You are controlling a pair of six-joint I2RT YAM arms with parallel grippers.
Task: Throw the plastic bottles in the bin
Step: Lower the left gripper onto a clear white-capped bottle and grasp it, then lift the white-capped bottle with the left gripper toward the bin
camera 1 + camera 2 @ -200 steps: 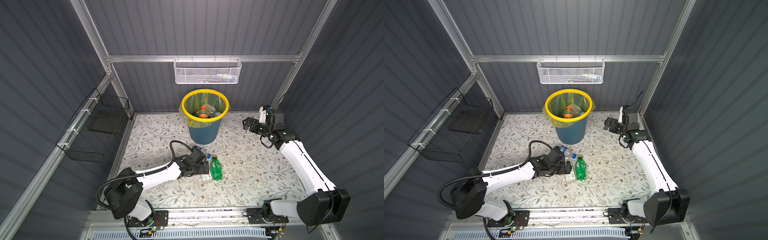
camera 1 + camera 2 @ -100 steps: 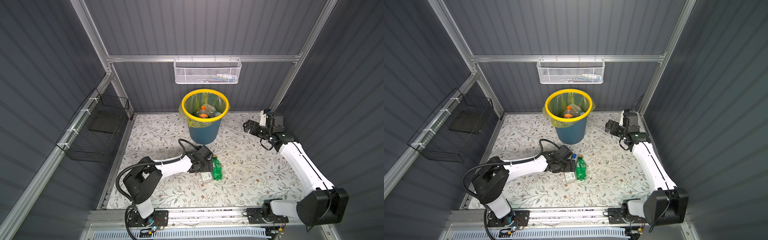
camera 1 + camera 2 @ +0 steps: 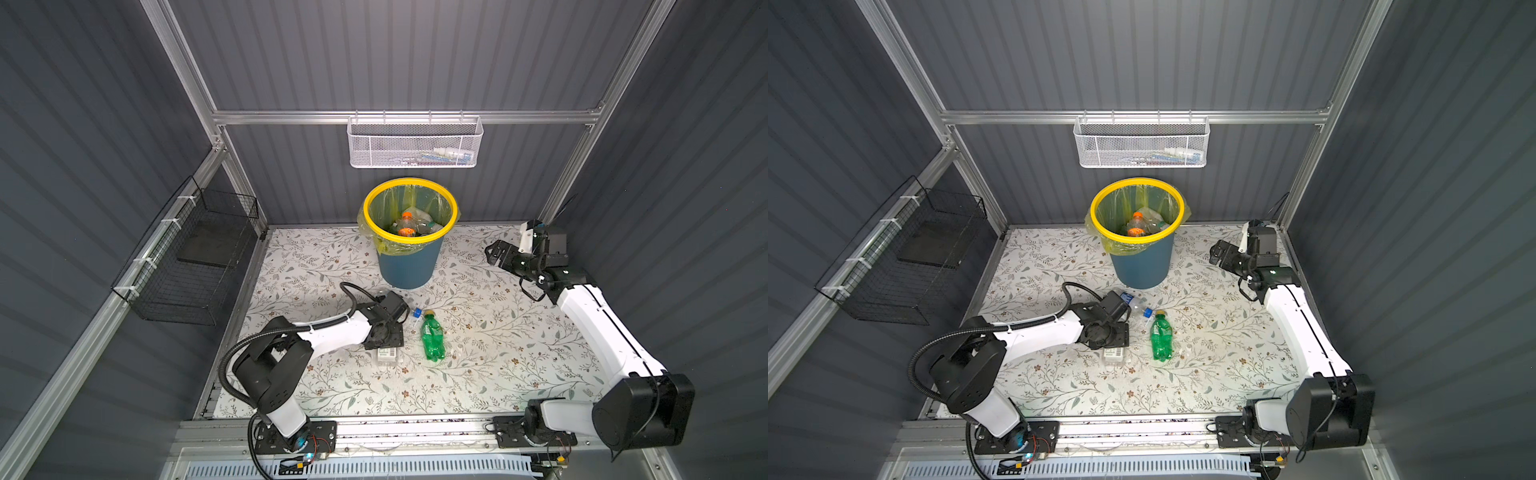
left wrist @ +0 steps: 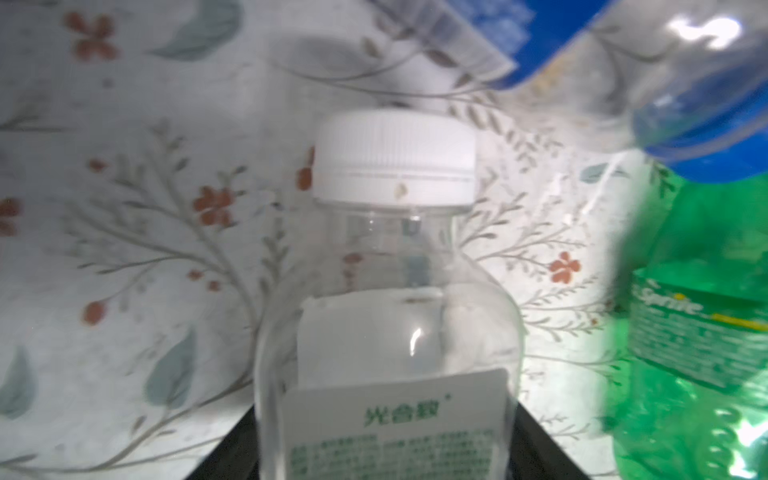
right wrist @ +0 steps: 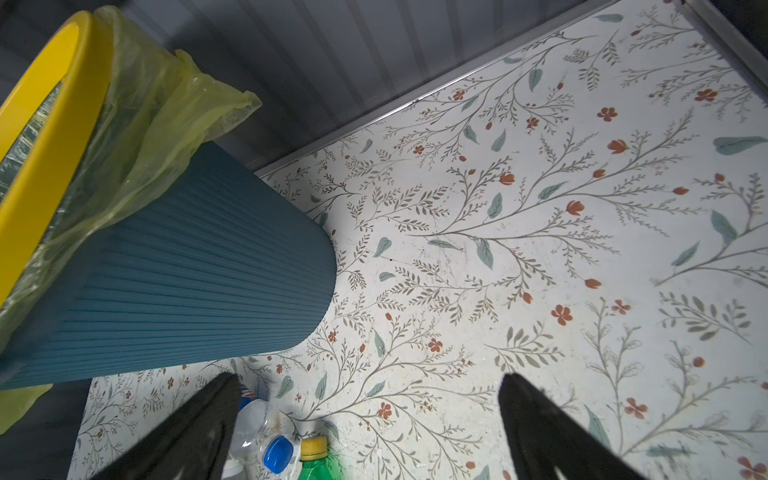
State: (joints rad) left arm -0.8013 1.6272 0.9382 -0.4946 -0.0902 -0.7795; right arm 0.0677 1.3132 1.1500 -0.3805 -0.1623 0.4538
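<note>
Left gripper straddling white-capped bottle, lower centre of a top view, apart from bin; squeeze unconfirmed. Right gripper wide open, empty. Risk: slick round body squirting out sideways, knocking green bottle just beside.

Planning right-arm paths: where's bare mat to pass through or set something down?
Free: mat between bin and right gripper; strip between green bottle and front rail. Crowded: centre, before the bin, where green bottle, blue-capped bottle and white-capped bottle bunch by the left arm.

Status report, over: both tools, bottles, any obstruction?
Left tool astride white-capped bottle, grip unconfirmed. Right tool open, empty, near bin. Green bottle, blue-capped bottle close alongside.
</note>
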